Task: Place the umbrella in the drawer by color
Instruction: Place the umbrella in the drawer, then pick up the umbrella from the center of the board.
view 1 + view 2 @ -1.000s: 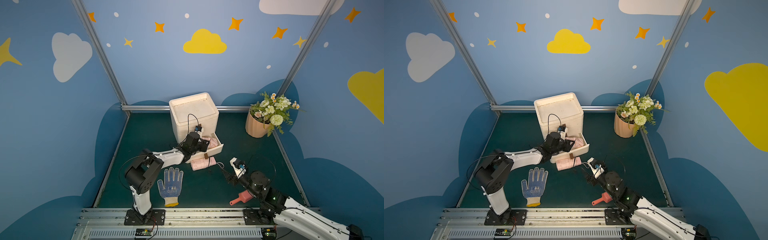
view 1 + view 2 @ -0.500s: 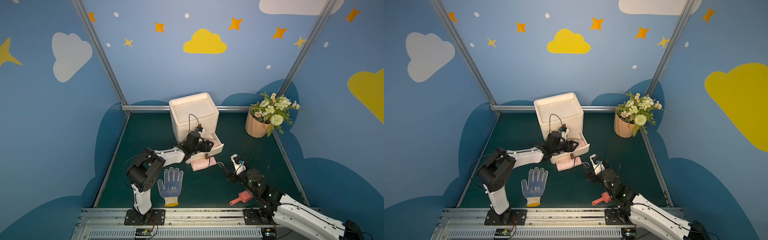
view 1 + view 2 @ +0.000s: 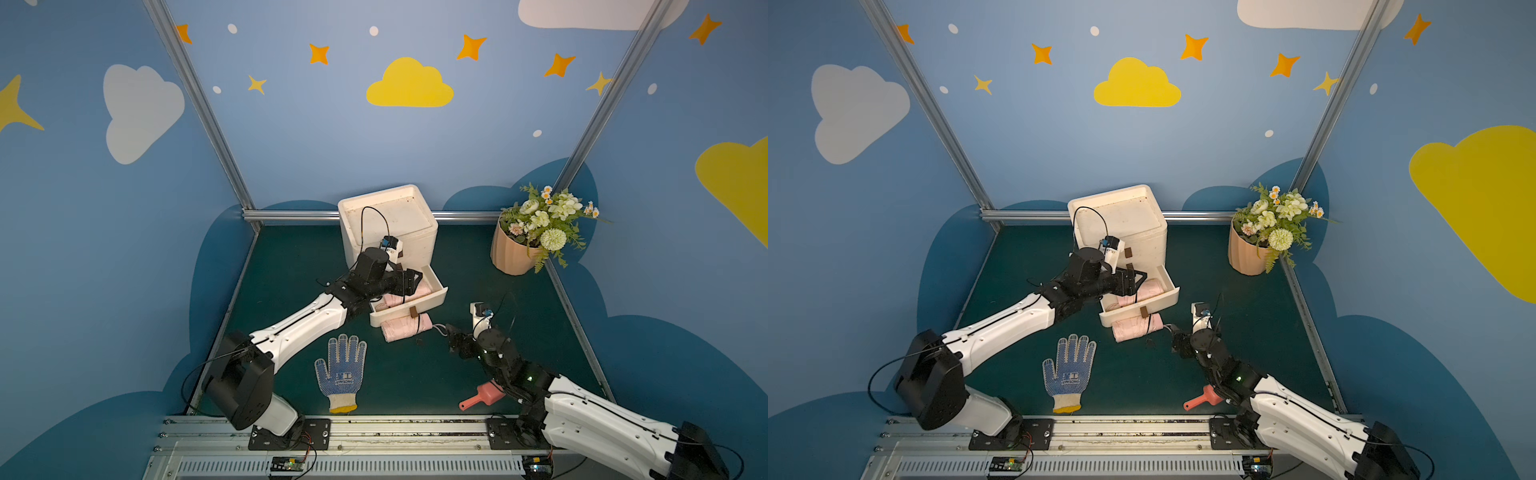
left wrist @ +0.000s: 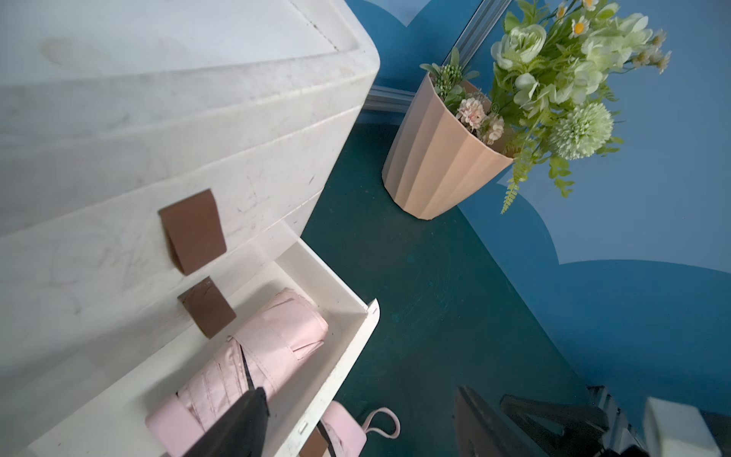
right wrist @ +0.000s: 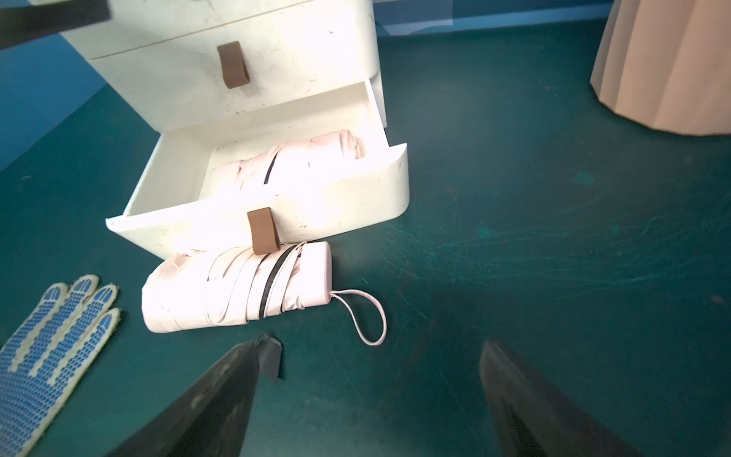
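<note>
Since a second ago the left tool (image 3: 413, 282) has spread wide above the open bottom drawer (image 5: 336, 190), where the pink folded umbrella (image 4: 273, 344) lies ungripped. Meanwhile the right tool (image 5: 370, 352) has edged nearer the second pink umbrella (image 5: 237, 292), its jaws wide and empty. In both top views that umbrella lies on the tabletop (image 5: 514, 237), just beside the drawer front at the drawer's 6 o'clock.

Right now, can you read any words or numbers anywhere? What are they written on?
Work glove: a blue printed logo with a row of tiny letters under it, too small to read.
Drawer unit, pink umbrella in the drawer, pink umbrella on the mat, flower pot: no writing on any of them.
</note>
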`<state>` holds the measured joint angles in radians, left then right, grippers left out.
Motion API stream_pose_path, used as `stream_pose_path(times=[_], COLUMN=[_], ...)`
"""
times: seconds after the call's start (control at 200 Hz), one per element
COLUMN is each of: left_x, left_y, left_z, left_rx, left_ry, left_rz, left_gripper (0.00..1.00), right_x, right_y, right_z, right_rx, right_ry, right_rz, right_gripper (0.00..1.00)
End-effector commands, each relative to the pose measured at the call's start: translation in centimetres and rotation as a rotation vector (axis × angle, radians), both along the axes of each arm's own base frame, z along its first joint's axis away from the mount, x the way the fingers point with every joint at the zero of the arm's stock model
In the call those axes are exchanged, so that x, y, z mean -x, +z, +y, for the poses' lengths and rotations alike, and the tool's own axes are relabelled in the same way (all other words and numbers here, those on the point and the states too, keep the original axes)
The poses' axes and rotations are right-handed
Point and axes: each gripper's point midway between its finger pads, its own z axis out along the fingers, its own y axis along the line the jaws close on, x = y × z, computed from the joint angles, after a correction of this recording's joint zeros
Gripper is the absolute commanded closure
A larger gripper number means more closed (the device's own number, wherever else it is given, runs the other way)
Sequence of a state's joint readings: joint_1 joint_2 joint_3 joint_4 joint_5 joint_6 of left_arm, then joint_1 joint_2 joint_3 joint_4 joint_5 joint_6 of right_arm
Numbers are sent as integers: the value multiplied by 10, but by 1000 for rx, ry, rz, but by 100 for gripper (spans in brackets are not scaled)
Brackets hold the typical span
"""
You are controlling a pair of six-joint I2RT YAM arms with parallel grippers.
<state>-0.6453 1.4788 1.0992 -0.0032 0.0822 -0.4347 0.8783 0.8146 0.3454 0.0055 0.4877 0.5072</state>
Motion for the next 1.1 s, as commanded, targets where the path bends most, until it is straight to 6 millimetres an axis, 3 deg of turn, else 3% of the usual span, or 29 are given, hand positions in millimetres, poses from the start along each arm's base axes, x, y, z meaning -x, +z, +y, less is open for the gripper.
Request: stream_pose_path(times=[0.0, 0.075, 0.2, 0.4, 0.611, 0.836, 0.926, 0.956, 1.096], left_x=[23, 38, 60, 76, 88, 100, 101, 101, 100], left_y=[-9, -9, -17, -32, -12, 0, 1, 0, -2], left_z=[13, 19, 38, 93, 144, 161, 161, 159, 156], left_rx=[-56, -55, -71, -130, -41, 68, 78, 77, 72], left_ry=[-42, -72, -66, 108, 325, 385, 383, 378, 365], left_rz=[15, 5, -37, -142, -280, -332, -330, -325, -302], left_gripper=[21, 21, 21, 21, 18, 16, 16, 16, 16], right_x=[1, 1, -1, -2, -3, -12, -12, -18, -21], right_y=[-14, -21, -29, -39, -53, -63, -79, -72, -90], right_z=[1, 8, 36, 97, 140, 149, 145, 151, 150], right_rx=[-145, -210, -307, -370, -410, -391, -371, -387, -370], right_ry=[-116, -158, -136, 23, 61, -25, -67, -74, -121], right_rz=[136, 211, 308, 425, 484, 477, 499, 492, 516], right_gripper=[8, 11, 15, 25, 31, 32, 33, 33, 34])
